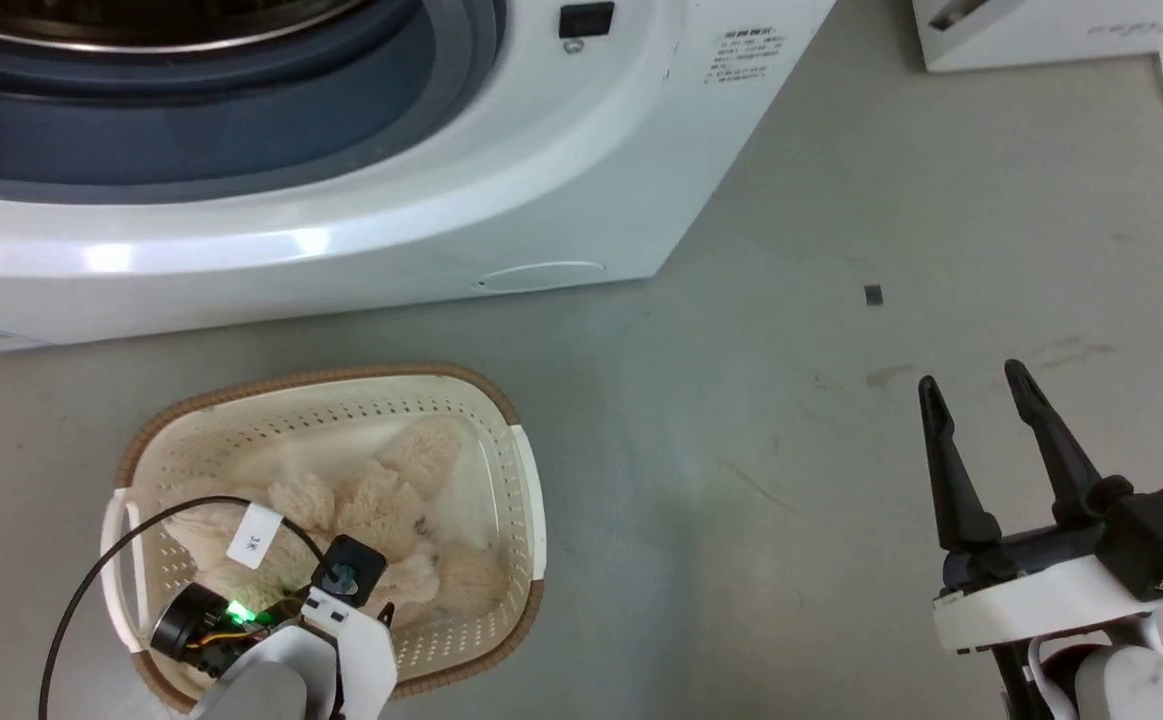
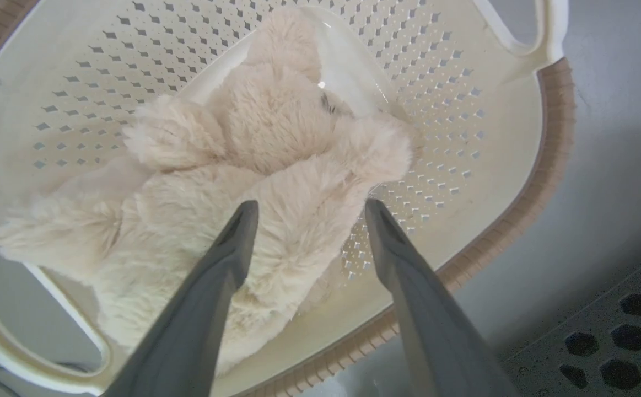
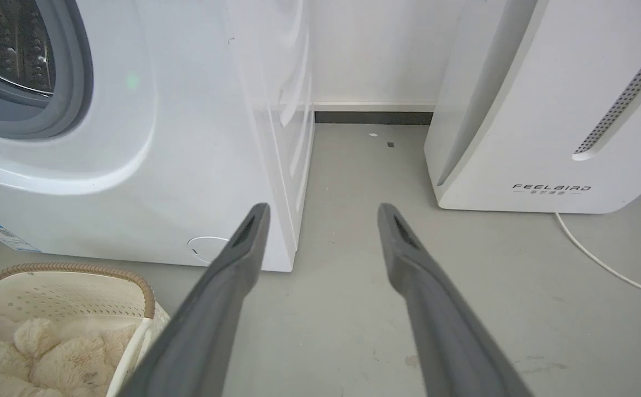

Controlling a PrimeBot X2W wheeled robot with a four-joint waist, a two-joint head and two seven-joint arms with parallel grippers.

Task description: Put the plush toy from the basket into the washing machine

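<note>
Left gripper (image 2: 310, 204): spread, empty, over plush toy (image 2: 265, 138) in basket (image 2: 554, 138). Risks: shallow fur pinch slipping on lift; finger at toy's 3 o'clock snagging perforations. Right gripper (image 1: 976, 385): spread, empty.

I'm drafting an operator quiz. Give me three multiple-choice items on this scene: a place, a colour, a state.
1. Where is the plush toy? A) in the basket B) in the drum C) on the floor
2. What colour is the basket's rim? A) blue B) brown C) black
3. The left gripper is: A) shut on the toy B) open above the toy C) shut, empty
Answers: 1 A, perforated walls surround it; 2 B, a brown woven-look band; 3 B, fingers stand apart.
</note>
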